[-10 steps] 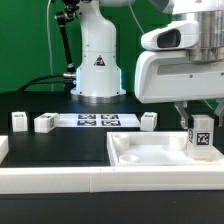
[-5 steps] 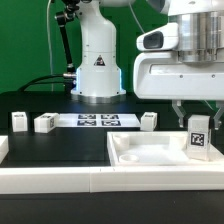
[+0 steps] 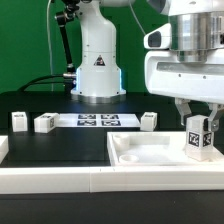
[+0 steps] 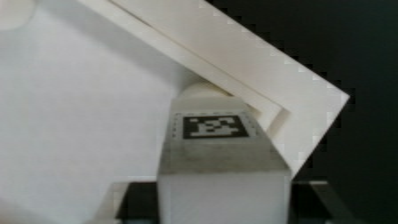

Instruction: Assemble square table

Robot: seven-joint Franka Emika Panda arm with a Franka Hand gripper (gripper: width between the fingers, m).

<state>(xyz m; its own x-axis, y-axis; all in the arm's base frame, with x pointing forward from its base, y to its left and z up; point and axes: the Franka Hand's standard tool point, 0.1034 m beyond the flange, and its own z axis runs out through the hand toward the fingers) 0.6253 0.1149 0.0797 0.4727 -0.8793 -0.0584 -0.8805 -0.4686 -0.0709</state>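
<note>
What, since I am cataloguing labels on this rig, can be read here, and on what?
No legible word or number anywhere.
On the robot base: a triangular sign with print beneath, too small to read.
On the held leg: a black-and-white square tag, pattern only.
On the marker board: similar pattern tags, no letters.

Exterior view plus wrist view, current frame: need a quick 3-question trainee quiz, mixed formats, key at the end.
1. True or false: the gripper is shut on a leg.
2. Pick one. The held leg is at which part of the table top? A) its centre. B) by a corner, toward the exterior view's right. C) outside the rim, on the black surface.
3. Fill in: the loose leg stands just past the end of the marker board on the exterior view's ___.

Key: 1 true; 2 B; 3 right.
</note>
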